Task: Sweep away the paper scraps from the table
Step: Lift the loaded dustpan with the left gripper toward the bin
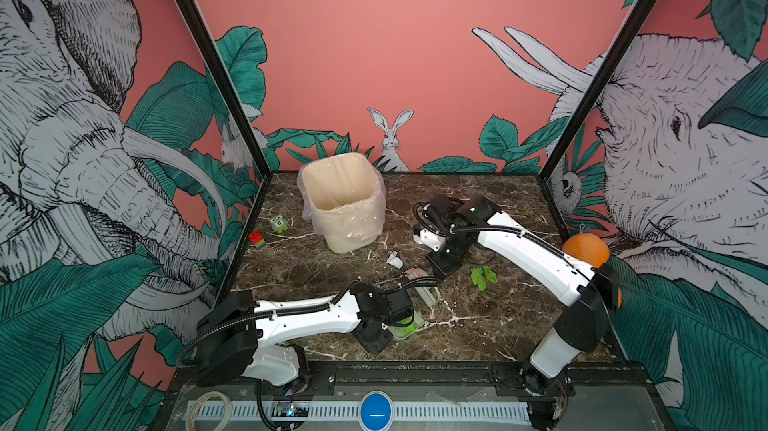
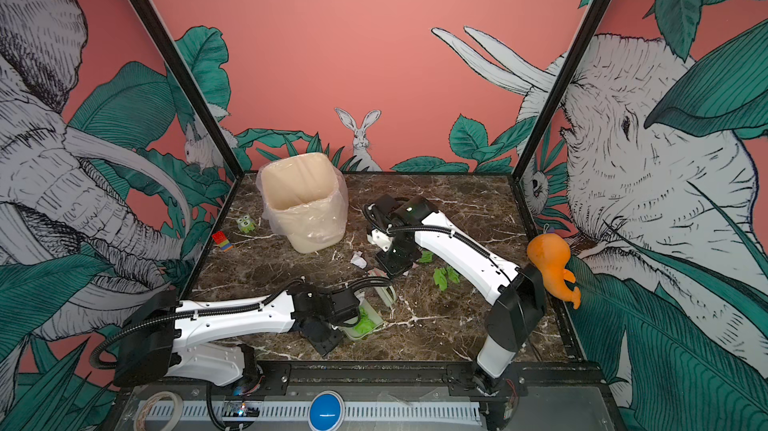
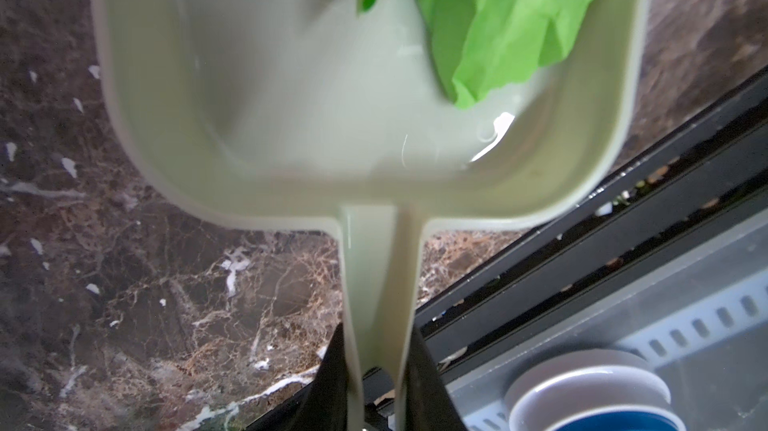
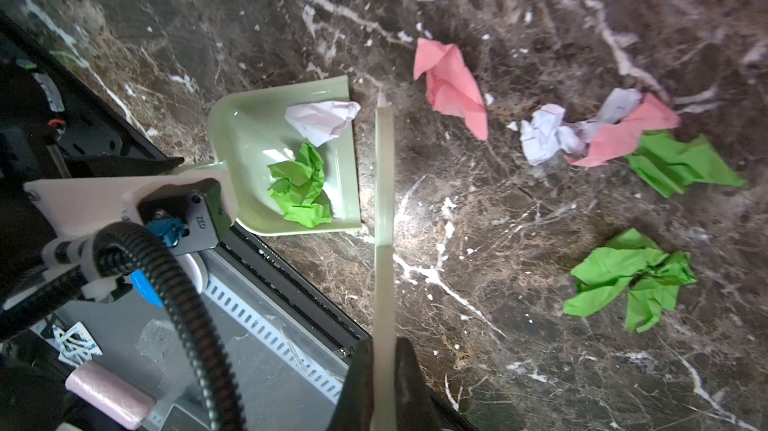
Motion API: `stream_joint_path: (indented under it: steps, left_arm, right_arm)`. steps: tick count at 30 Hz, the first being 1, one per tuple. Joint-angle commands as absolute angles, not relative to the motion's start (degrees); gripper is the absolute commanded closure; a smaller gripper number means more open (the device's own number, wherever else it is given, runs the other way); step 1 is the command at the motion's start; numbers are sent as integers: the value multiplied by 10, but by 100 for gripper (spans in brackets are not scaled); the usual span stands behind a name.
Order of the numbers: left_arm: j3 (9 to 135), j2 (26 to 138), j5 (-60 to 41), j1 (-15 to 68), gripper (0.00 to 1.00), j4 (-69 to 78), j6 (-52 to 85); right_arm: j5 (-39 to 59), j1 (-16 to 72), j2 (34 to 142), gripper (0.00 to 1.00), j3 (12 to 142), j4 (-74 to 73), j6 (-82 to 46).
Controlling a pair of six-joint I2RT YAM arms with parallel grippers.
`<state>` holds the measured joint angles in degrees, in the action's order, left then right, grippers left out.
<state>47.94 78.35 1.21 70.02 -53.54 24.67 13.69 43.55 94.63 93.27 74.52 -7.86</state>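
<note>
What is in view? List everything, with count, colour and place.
table: one, dark brown marble, under everything.
bin: one, cream with a clear liner, back left.
owl figure: one, green, left of the bin.
block: one, red-blue-yellow, left edge.
plush toy: one, orange, right edge.
button: one, blue, front rail.
dustpan: one, pale green, near the front edge.
brush: one, pale green, at the dustpan's mouth.
paper scraps: about nine; green, pink, white; two in the dustpan, the rest on the table.
left gripper: black, shut on the dustpan handle.
right gripper: black, shut on the brush.
</note>
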Motion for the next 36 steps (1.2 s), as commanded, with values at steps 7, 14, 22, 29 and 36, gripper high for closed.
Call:
stream_joint_path:
  steps: [7,14,22,29,36]
  left_arm:
    - [476,724,53,699,100,-541,271]
    - [505,676,98,699,100,-569,273]
    - [617,669,142,699,100,-650,264]
    - [740,683,169,697,100,-737,267]
    - [857,700,169,677,100,-818,293]
  right_arm:
    - [109,403,887,100,898,747,-97]
    - [126,349,822,100,856,731,-108]
    - [156,299,769,100,813,724,-108]
    - [182,279,753,100,789,708,-105]
    - [210,259,750,100,775,703,-91]
